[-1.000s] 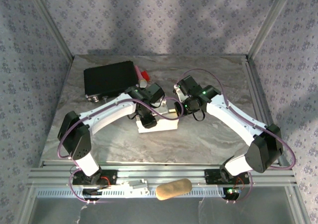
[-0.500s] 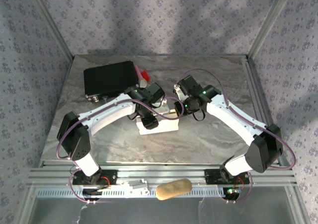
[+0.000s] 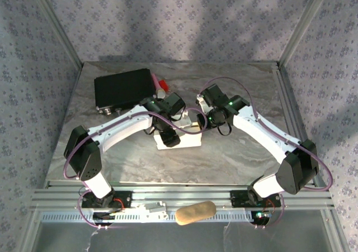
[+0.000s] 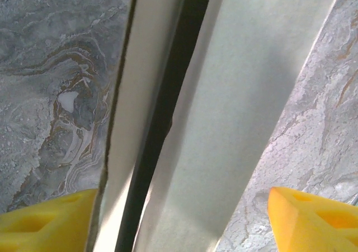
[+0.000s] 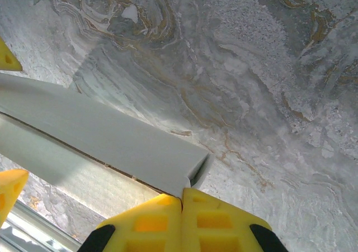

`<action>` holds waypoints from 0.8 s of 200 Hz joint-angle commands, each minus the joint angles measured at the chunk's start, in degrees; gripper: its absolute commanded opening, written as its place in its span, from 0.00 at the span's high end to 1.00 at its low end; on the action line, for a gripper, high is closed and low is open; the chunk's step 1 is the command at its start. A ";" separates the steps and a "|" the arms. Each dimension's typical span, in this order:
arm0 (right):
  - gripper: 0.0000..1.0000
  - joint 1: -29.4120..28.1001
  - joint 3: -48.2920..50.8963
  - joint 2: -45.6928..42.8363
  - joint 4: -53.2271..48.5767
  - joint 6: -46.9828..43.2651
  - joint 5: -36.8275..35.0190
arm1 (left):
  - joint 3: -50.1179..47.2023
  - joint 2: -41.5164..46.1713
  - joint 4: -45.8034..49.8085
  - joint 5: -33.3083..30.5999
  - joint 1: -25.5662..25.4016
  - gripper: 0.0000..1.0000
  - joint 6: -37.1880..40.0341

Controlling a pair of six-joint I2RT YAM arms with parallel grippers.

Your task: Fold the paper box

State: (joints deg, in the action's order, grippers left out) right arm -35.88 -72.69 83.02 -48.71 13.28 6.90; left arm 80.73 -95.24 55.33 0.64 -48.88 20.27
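Observation:
The white paper box lies mid-table as a flat, long rectangle. In the left wrist view the paper box has a dark slit running along it between two white panels. My left gripper hangs over its left part, open, and the left gripper has one yellow fingertip on each side of the box without touching it. My right gripper is at the box's right end. In the right wrist view the right gripper is shut, its joined tips against a corner of the paper box.
A black hard case lies at the back left, with a small red and white object at its right edge. A tan oblong thing rests on the front rail. Metal frame posts edge the marble table.
My left gripper's jaws have spread wider over the box. Both arms and the box have hardly shifted.

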 commanded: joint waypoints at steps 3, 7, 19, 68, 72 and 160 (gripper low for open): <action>1.00 0.33 -0.14 0.50 -0.54 -0.01 0.84 | -0.14 0.62 0.08 1.28 0.75 0.27 0.64; 1.00 0.38 -0.17 0.55 -0.58 -0.01 0.88 | -0.13 0.38 0.17 1.33 0.78 0.30 0.65; 1.00 0.46 -0.26 0.73 -0.54 0.21 0.99 | 0.26 -0.35 0.56 1.93 0.80 0.38 0.56; 1.00 0.33 -0.68 1.02 -1.30 1.96 1.72 | 2.42 -2.39 1.06 1.69 0.19 0.46 -1.61; 1.00 0.29 -0.75 1.15 -1.47 2.12 1.76 | 2.54 -2.47 1.09 1.52 0.10 0.46 -1.70; 1.00 0.62 -3.01 3.13 -4.51 4.39 2.42 | 4.55 -6.13 2.44 -6.41 -2.95 0.46 -4.34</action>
State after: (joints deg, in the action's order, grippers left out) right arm -35.48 -73.82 85.54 -50.00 15.97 7.60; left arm 83.74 -99.85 56.97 -2.96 -51.18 17.63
